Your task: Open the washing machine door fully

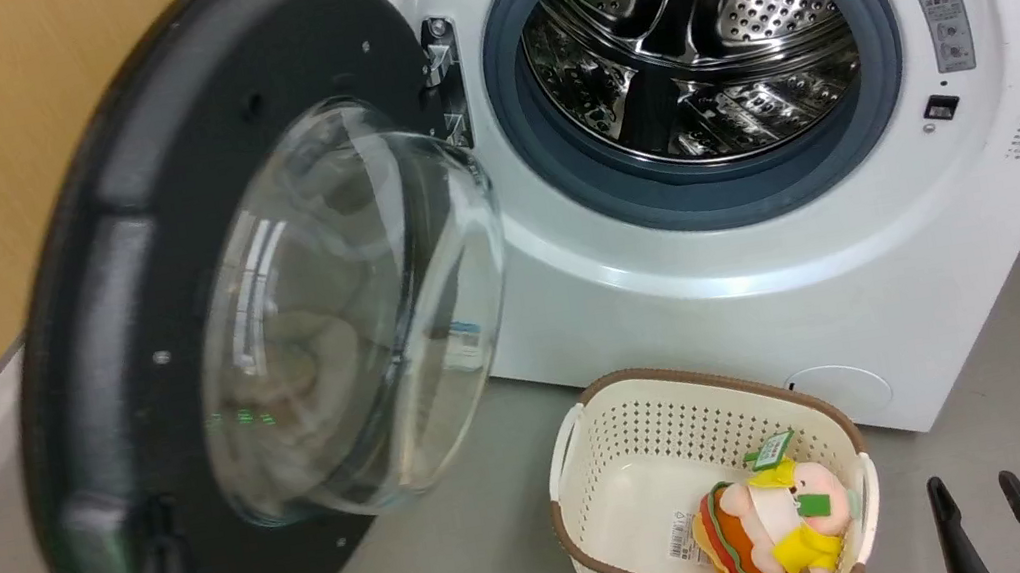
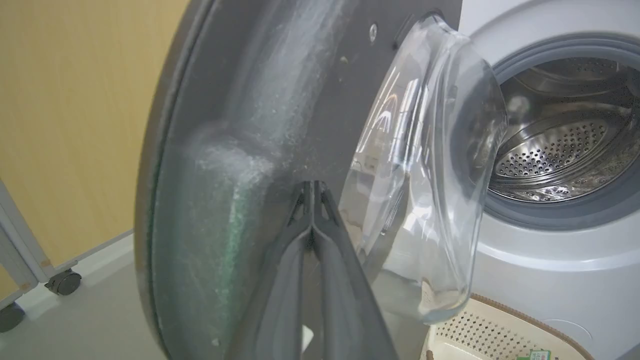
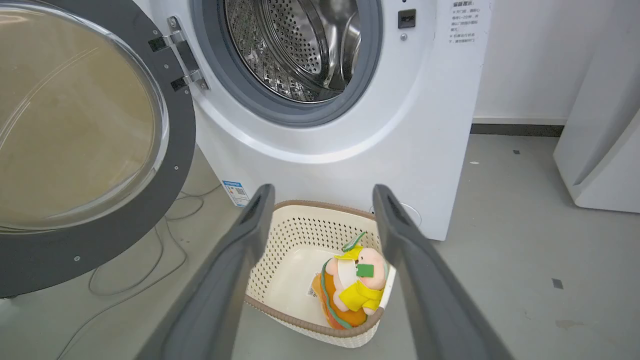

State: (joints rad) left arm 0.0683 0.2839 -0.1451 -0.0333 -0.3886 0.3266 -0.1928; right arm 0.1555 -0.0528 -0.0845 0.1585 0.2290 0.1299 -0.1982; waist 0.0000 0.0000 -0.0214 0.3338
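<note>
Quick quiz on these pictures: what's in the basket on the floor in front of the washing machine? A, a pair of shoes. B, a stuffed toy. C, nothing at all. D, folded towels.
B: a yellow and orange stuffed toy lies in the cream basket, which stands on the floor in front of the washing machine.

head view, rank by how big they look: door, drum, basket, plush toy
1. door, largest, though it swings toward the camera, which flatters it
2. drum and basket look about alike, so they are not ranked
3. plush toy, smallest
</note>
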